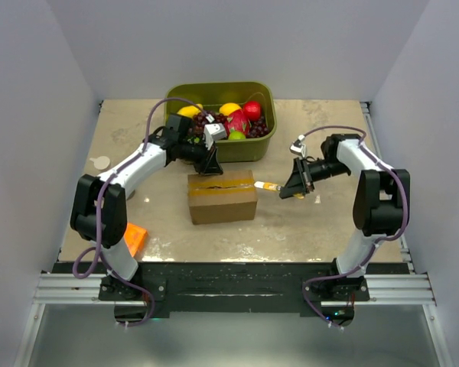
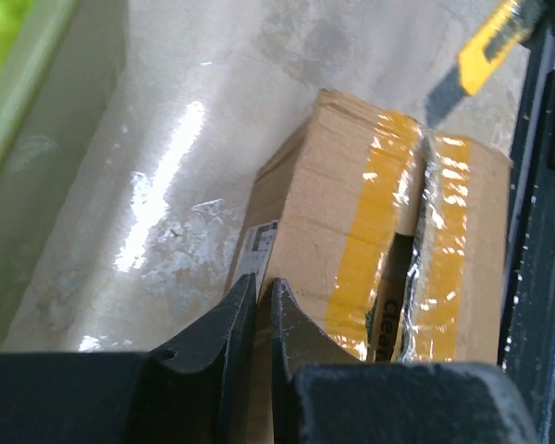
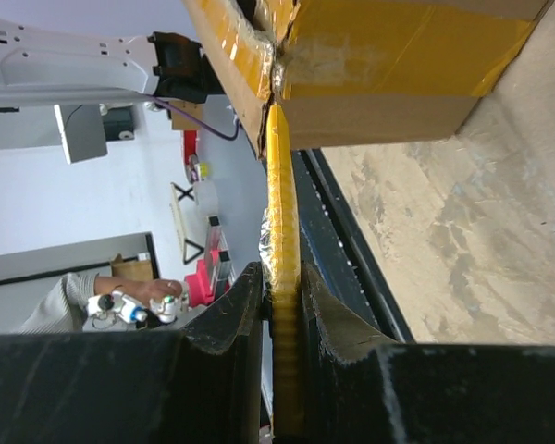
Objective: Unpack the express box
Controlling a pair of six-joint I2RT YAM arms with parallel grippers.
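The brown cardboard express box (image 1: 222, 200), with glossy tan tape along its top, lies in the middle of the worn beige table (image 1: 321, 229). It is between the two arms and just in front of the olive-green plastic tub (image 1: 249, 151) filled with fruit. From the top camera the left gripper (image 1: 212, 162) is at the far edge of the box. The right gripper (image 1: 296, 186) is near the right end of the box and holds a yellow utility knife (image 1: 267, 186) that points toward it. In this view one cannot tell if the blade touches the carton, nor how wide the claws are.

The left wrist camera gives more. The two black fingers (image 2: 236, 314) are nearly together, with only a thin slit between them and the cardboard edge of the box pinched in it. Their tips are over the upper edge of the box's side, where a white label (image 2: 259, 242) is partly seen. This view also shows that the tape is split along the seam and that a dark gap is open between the flaps. The top camera shows this only as a thin dark line.

The right wrist camera shows the right claw closed firmly on the knife's yellow handle. The front of the knife reaches the taped seam at the end of the box. A flat orange box (image 1: 135, 238) lies on the near left part of the table, seen only from above.
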